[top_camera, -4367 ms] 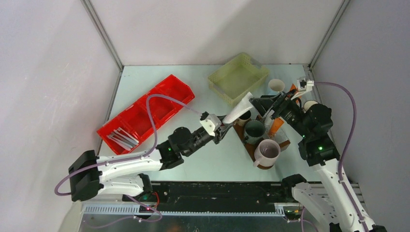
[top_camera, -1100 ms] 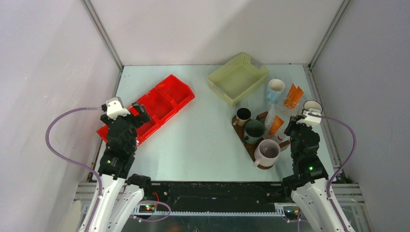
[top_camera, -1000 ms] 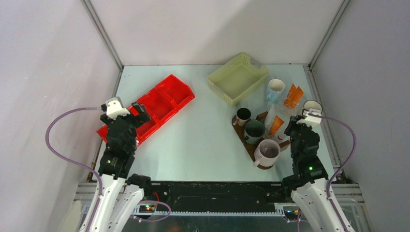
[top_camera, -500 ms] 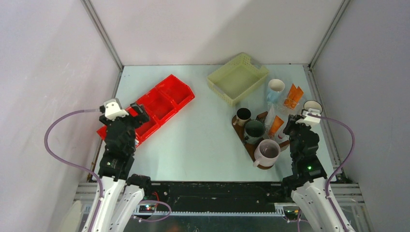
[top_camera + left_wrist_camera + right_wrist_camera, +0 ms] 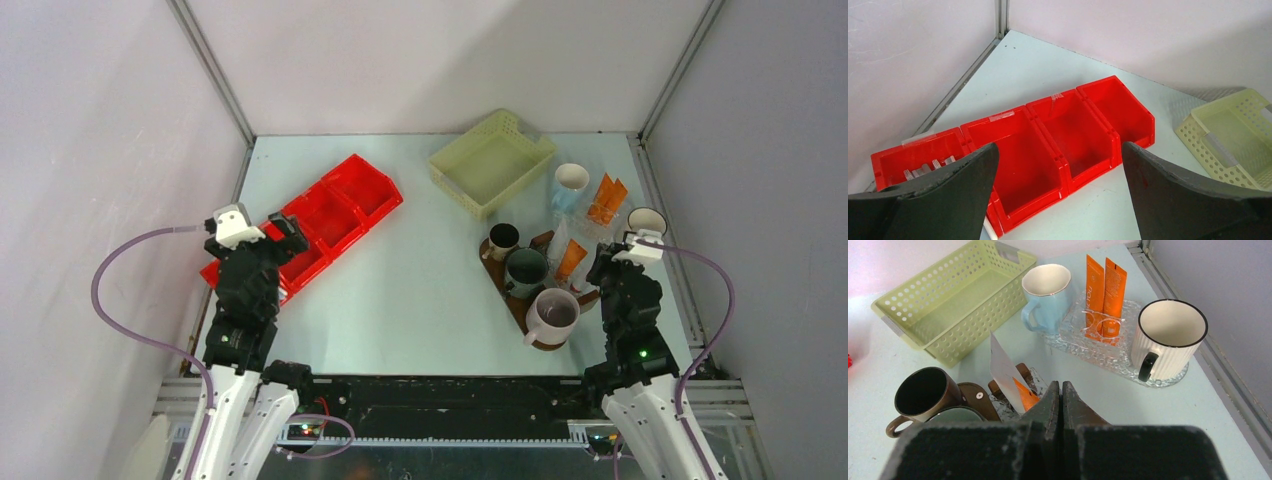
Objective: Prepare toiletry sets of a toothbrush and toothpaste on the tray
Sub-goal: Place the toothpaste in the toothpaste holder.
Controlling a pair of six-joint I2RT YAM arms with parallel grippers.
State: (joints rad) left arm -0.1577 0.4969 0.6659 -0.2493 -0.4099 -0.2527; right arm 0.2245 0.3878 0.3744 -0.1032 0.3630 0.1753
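White toothbrushes (image 5: 930, 167) at lower left of the wrist view, in the red bin's (image 5: 1048, 125) end compartment, long axis unclear. Above the red bin, empty left gripper (image 5: 1058, 150). Well apart from the tray (image 5: 514, 300) and the closed, empty right gripper (image 5: 1062, 390).

Orange tubes (image 5: 1104, 292), red bin (image 5: 352, 192)

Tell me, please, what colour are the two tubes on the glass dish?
The two tubes are orange; the right wrist view shows this best.
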